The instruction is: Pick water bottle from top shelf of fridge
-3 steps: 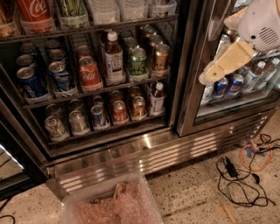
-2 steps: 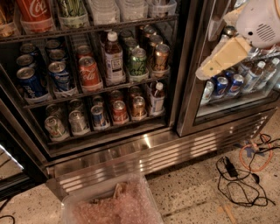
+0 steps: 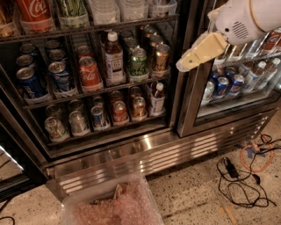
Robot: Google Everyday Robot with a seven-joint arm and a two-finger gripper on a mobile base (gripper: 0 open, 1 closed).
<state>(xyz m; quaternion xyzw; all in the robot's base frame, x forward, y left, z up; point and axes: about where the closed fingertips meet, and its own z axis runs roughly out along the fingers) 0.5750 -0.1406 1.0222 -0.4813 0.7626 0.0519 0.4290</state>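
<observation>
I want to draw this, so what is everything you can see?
fridge: one, black inside, steel frame, upper picture.
top shelf: one, dark wire, along the top edge.
water bottle: one of several clear bottles, on the top shelf.
red cola drink: one, top shelf, left.
brown bottle: one, white cap, middle shelf.
cans: many, red, blue, green, silver, middle and lower shelves.
blue cans: at least three, behind the right glass door.
bin: one, clear plastic, floor in front.
cables: black and orange, floor, right.
arm: one, white, top right.
end effector: one, cream, before the frame between the doors.
</observation>
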